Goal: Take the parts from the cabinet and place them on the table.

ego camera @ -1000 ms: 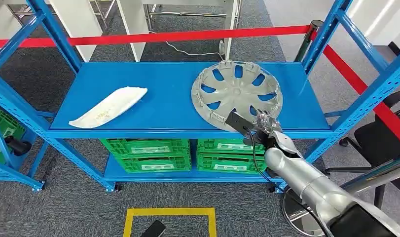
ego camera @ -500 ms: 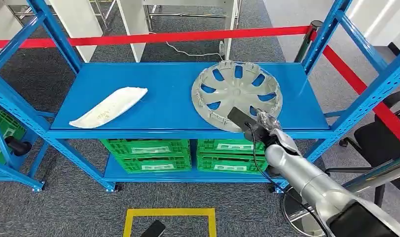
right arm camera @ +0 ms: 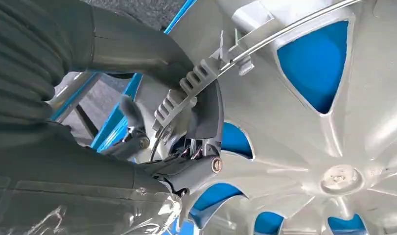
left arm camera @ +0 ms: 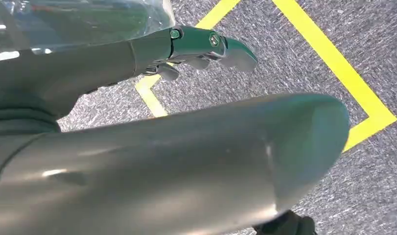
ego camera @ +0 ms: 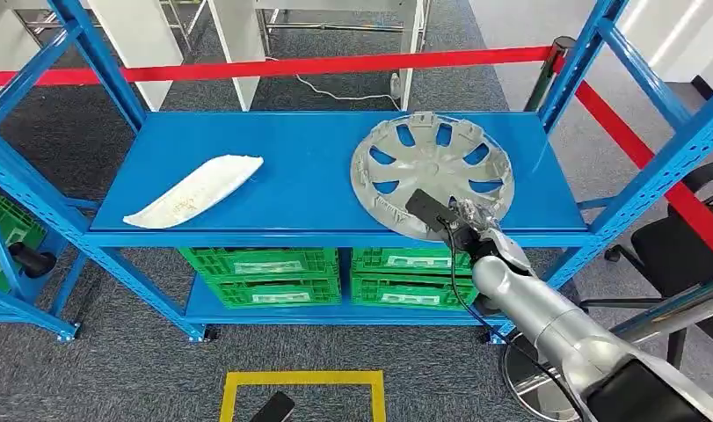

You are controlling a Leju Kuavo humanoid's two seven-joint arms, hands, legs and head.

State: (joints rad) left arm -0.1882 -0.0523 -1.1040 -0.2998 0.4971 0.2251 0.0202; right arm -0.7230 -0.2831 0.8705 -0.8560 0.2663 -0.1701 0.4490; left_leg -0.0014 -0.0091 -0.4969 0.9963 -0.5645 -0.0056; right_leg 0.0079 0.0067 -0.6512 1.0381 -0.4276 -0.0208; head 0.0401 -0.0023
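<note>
A blue metal shelving rack (ego camera: 247,163) fills the middle of the head view, its flat top shelf running from left to right. At centre right of that shelf lies a round silver-grey plastic hubcap with spoke-shaped openings (ego camera: 433,163), face down so its ribbed inner side shows. The robot's silver right arm enters from the lower right corner, and its right hand (ego camera: 469,221) sits at the near rim of the hubcap. In the right wrist view the right hand (right arm camera: 186,127) has its thick thumb under the toothed rim and darker fingers (right arm camera: 211,117) curled over the inner side, so it is grasping the hubcap's edge. Compared with half a second ago the hubcap sits slightly further toward the right of the frame and still lies flat on the shelf, which suggests the grip has taken hold but the lift off the shelf has not begun. At centre left of the shelf lies a long white curved plastic panel (ego camera: 194,189), untouched. Green plastic crates (ego camera: 260,272) sit on the lower shelf, lower centre. A red barrier tape (ego camera: 335,63) crosses the upper part of the frame. In the left wrist view the left hand (left arm camera: 196,44) hangs over grey carpet with yellow floor tape (left arm camera: 353,88), fingers loose and holding nothing.
</note>
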